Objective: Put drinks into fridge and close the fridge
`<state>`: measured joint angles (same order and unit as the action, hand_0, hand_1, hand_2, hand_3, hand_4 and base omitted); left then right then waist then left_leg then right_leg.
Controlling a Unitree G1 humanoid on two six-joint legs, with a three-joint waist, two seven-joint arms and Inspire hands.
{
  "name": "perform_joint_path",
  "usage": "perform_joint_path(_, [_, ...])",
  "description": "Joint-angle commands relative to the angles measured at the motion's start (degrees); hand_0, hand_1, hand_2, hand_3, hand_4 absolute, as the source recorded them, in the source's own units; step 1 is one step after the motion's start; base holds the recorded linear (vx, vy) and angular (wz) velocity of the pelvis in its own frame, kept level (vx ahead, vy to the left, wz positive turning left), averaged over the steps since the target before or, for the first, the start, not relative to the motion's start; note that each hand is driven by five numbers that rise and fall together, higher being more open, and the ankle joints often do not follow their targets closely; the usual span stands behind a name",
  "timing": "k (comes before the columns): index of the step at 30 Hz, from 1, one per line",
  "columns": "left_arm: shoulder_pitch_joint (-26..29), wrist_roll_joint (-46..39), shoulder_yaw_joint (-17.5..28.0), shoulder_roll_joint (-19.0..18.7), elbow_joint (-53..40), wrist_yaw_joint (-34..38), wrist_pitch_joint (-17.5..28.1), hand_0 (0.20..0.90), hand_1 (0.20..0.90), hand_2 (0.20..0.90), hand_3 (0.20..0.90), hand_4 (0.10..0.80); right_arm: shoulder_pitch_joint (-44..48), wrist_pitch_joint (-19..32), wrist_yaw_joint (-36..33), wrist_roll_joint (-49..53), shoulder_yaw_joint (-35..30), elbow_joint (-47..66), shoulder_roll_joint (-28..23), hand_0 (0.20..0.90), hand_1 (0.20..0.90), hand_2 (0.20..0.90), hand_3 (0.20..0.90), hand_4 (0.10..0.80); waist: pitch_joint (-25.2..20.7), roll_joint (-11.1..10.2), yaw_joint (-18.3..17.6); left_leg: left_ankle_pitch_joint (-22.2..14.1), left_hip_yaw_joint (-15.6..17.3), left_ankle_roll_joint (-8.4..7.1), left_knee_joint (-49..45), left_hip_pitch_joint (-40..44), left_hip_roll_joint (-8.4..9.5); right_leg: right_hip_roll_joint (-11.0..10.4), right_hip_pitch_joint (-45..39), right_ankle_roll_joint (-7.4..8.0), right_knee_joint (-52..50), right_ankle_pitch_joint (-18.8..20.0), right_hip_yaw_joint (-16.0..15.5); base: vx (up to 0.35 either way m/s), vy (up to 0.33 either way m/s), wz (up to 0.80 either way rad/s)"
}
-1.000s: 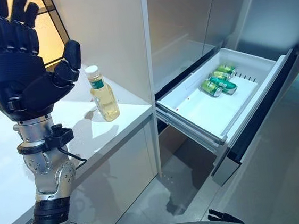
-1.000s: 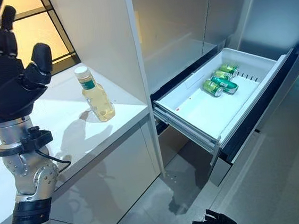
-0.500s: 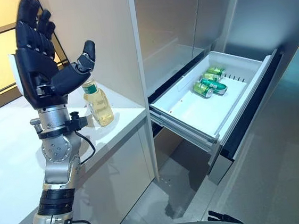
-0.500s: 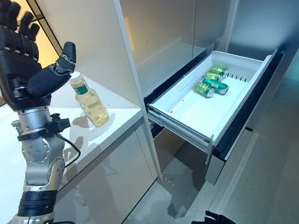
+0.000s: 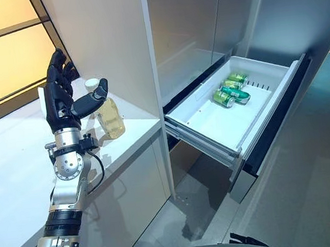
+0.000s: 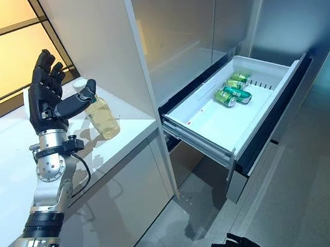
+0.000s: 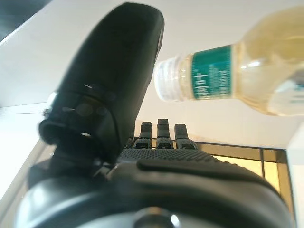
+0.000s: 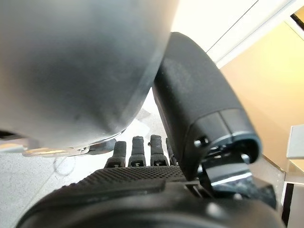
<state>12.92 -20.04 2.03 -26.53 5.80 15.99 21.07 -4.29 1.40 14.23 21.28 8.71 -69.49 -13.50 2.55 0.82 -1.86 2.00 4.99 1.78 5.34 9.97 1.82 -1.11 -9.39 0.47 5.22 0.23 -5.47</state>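
On the far left, the left robot hand (image 5: 62, 102) is raised over the white counter (image 5: 16, 168), fingers straight and spread, thumb stuck out toward the bottle (image 5: 108, 113) and holding nothing. The bottle stands upright on the counter just past the thumb, close to the tall white panel (image 5: 109, 41) that ends the counter; it has a pale cap, a green band at the neck and yellowish liquid inside. From the head views the thumb tip overlaps the bottle's cap, so I cannot tell from there whether they touch. The left wrist view settles it better: the thumb (image 7: 114, 80) looms large with the bottle's neck (image 7: 199, 78) just beside its tip, a sliver of light between them, and the fingers (image 7: 161, 135) lined up straight beyond the palm. To the right of the panel the fridge drawer (image 5: 212, 124) is pulled well out, and green cans (image 5: 232, 91) lie on their sides in a cluster at its far end, the near part of the tray bare. The right robot hand (image 6: 240, 246) shows only as dark fingertips at the bottom edge of the right eye view, low over the floor (image 6: 314, 190); the left eye view barely catches it. Its own wrist view shows the thumb (image 8: 199, 109) and straight fingers (image 8: 140, 152), with nothing in the hand.
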Motion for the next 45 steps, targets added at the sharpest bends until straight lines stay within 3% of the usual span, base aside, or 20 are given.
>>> perform_joint_path(1, [5.98, 1.86, 0.46, -3.78, -0.81, -0.76, 2.85, 0.900, 0.900, 0.900, 0.900, 0.800, 1.45, 0.23, 1.36, -1.91, 0.97, -0.46, 0.80, 0.900, 0.900, 0.900, 0.900, 0.800, -0.40, -0.03, -0.80, -5.91, 1.23, -0.60, -0.47, 1.28, -0.87, 0.12, 0.82, 2.78, -5.04, -4.16, -2.19, 0.000, 0.000, 0.00])
perform_joint_path(22, [6.71, 3.84, -3.56, -4.23, 7.68, -3.80, -2.35, 0.900, 0.900, 0.900, 0.900, 0.800, 1.89, -1.30, 1.69, -2.40, 0.69, 0.42, 0.24, 0.900, 0.900, 0.900, 0.900, 0.800, 0.13, 0.45, -1.83, -6.20, 2.66, -0.29, -0.77, 1.88, -0.65, 0.14, 0.90, 3.04, -5.61, -4.11, -1.62, 0.000, 0.000, 0.00])
perform_joint_path(40, [7.08, 2.70, -3.89, -4.11, 8.60, -2.46, -2.12, 0.900, 0.900, 0.900, 0.900, 0.800, 1.81, -1.62, 1.31, -1.75, 1.00, 1.03, 0.18, 0.900, 0.900, 0.900, 0.900, 0.800, 0.52, 0.43, -2.29, -6.28, 3.28, -0.15, -0.88, 1.91, -0.57, 0.04, 1.02, 3.31, -5.61, -4.07, -1.43, 0.000, 0.000, 0.00])
perform_joint_path(41, [7.12, 2.12, -3.82, -4.15, 8.54, -2.36, -1.72, 0.862, 0.862, 0.862, 0.856, 0.756, 1.78, -1.64, 1.41, -1.72, 1.03, 1.11, 0.08, 0.900, 0.900, 0.900, 0.900, 0.800, 0.62, 0.40, -2.32, -6.28, 3.29, -0.15, -0.89, 1.95, -0.59, 0.02, 1.03, 3.34, -5.67, -4.08, -1.43, 0.000, 0.000, 0.00])
perform_joint_path(42, [7.21, 1.69, -3.82, -4.06, 8.55, -2.17, -1.32, 0.681, 0.681, 0.681, 0.645, 0.545, 1.82, -1.66, 1.44, -1.58, 1.12, 1.12, 0.06, 0.900, 0.900, 0.900, 0.900, 0.800, 0.66, 0.39, -2.32, -6.27, 3.26, -0.14, -0.87, 1.95, -0.58, 0.04, 1.05, 3.33, -5.66, -4.06, -1.39, 0.000, 0.000, 0.00])
perform_joint_path(43, [7.22, 1.39, -3.80, -3.83, 8.50, -2.07, -0.87, 0.387, 0.387, 0.387, 0.302, 0.202, 1.88, -1.63, 1.49, -1.50, 1.22, 1.10, 0.05, 0.900, 0.900, 0.900, 0.900, 0.800, 0.70, 0.36, -2.33, -6.30, 3.25, -0.14, -0.85, 2.00, -0.59, 0.05, 1.05, 3.32, -5.69, -4.08, -1.38, 0.000, 0.000, 0.00])
perform_joint_path(44, [7.21, -0.40, -3.49, -3.49, 7.89, -2.20, -0.18, 0.300, 0.300, 0.300, 0.200, 0.100, 1.87, -1.38, 1.78, -1.54, 1.27, 1.24, 0.08, 0.900, 0.900, 0.900, 0.900, 0.800, 0.76, 0.29, -2.30, -6.31, 3.16, -0.12, -0.85, 2.04, -0.58, 0.05, 0.93, 3.28, -5.60, -4.07, -1.36, 0.000, 0.000, 0.00])
perform_joint_path(45, [7.20, -0.87, -3.44, -3.45, 7.81, -2.29, -0.06, 0.300, 0.300, 0.300, 0.200, 0.100, 1.88, -1.23, 1.86, -1.49, 1.28, 1.24, 0.06, 0.900, 0.900, 0.900, 0.900, 0.800, 0.78, 0.28, -2.29, -6.30, 3.14, -0.13, -0.85, 2.05, -0.57, 0.05, 0.90, 3.28, -5.57, -4.05, -1.37, 0.000, 0.000, 0.00])
